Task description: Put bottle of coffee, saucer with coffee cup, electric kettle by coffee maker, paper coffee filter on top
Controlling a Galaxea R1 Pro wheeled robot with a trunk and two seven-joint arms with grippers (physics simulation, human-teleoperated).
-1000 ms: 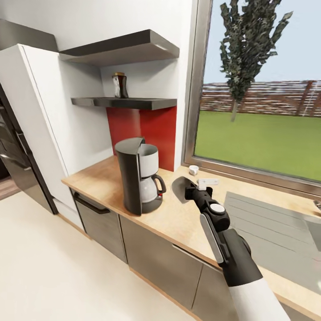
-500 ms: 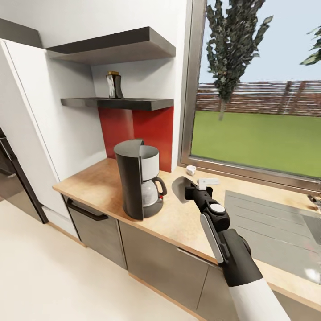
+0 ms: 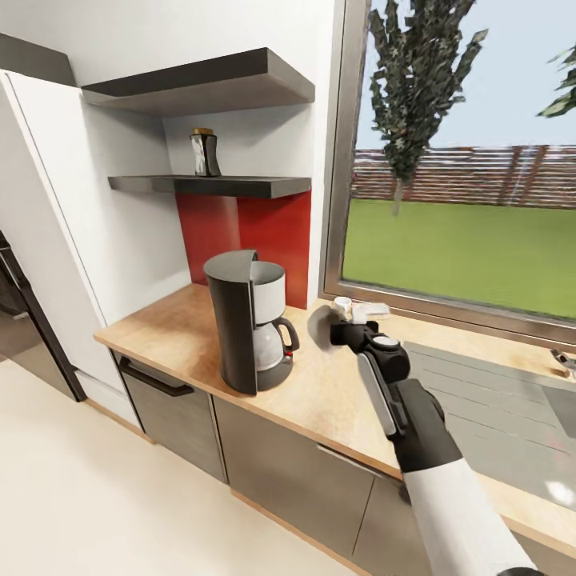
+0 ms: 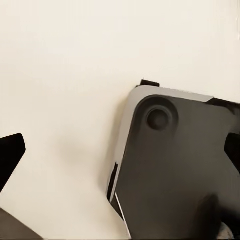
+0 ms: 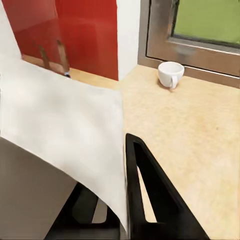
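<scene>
Since half a second ago the head view itself has held steady, but the right arm has moved: the right gripper [image 3: 340, 326] has risen a little and drawn back toward the window, away from the tall black drip coffee maker with its white front and glass carafe [image 3: 250, 320]. It carries a thin white paper coffee filter [image 5: 60, 135] — pinched between the black fingers [image 5: 150, 200], jaws closed down nearly flat on the sheet. The lift reads as clearance being gained so the filter can be swung over and laid on the machine's top; that step is not yet done. The coffee maker stands on the long light-wood kitchen countertop [image 3: 172, 332], below the dark wall shelf [image 3: 212, 186] where the small dark bottle of coffee with a brownish-gold lid [image 3: 205, 154] waits. The tiny white coffee cup [image 5: 170, 74] sits beyond the machine, by the window frame. The left wrist view shows dark fingertips [image 4: 11, 152] standing apart over pale floor.
</scene>
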